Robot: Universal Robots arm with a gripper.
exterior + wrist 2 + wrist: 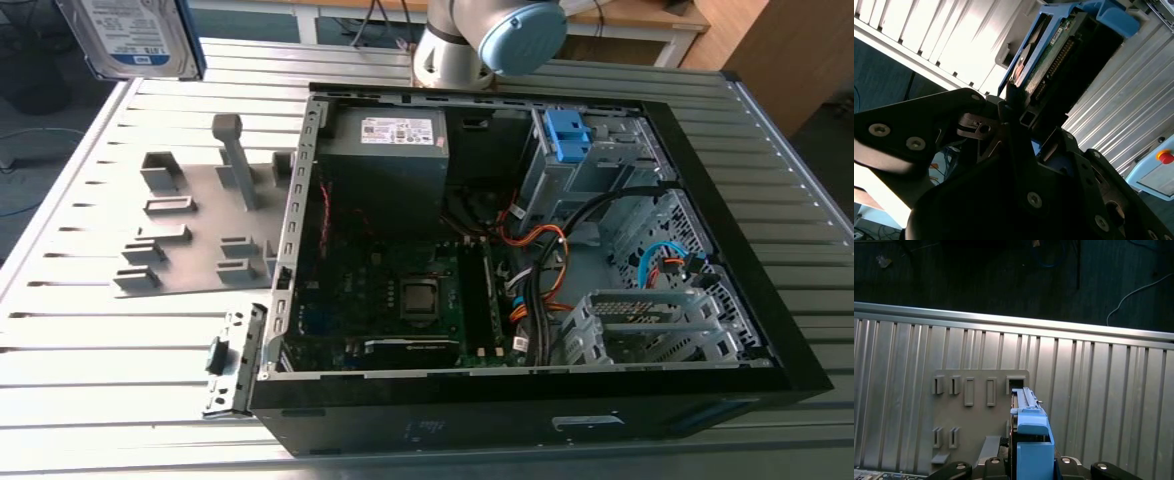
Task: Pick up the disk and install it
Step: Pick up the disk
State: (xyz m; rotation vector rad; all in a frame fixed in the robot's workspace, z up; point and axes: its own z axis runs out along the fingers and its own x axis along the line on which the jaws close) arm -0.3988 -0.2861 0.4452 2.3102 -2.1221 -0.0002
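The disk [134, 35] hangs in the air at the far corner of the table on the exterior view's left, its blue-and-white label facing the camera and a blue bracket around it. In the second wrist view my gripper [1021, 112] is shut on the disk [1054, 45], whose circuit board and connector edge show. In the first wrist view the disk [1029, 425] is seen edge-on, held over the grey fixture plate [979, 410].
An open black computer case [787, 340] lies on the slatted metal table [107, 350]. Inside it are a grey power supply [387, 150], a silver drive cage with a blue latch [567, 135], a motherboard and cables. The grey fixture plate [187, 230] lies beside the case.
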